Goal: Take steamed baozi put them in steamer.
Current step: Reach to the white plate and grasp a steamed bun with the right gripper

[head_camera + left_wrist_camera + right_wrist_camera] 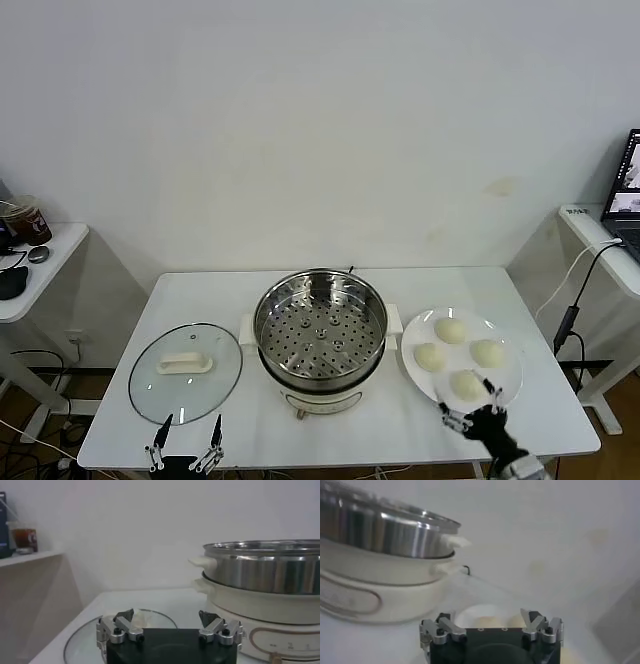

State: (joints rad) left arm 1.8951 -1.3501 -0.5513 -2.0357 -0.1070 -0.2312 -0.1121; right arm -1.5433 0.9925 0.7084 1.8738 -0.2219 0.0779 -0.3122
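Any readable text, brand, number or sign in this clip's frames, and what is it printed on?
No text can be read in any view.
Steamer: small marks on the base's control panel, too small to read.
Laptop screen on the side desk: content showing, too blurred to read.
Glass lid, plate and the baozi: no markings visible.

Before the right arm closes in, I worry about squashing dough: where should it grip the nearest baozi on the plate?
Grip the nearest baozi across its round sides at mid-height, coming from above. It sits dome-up on the plate with neighbours close behind. The open right gripper already hovers at its front edge. Probably squeeze lightly, since it looks soft.
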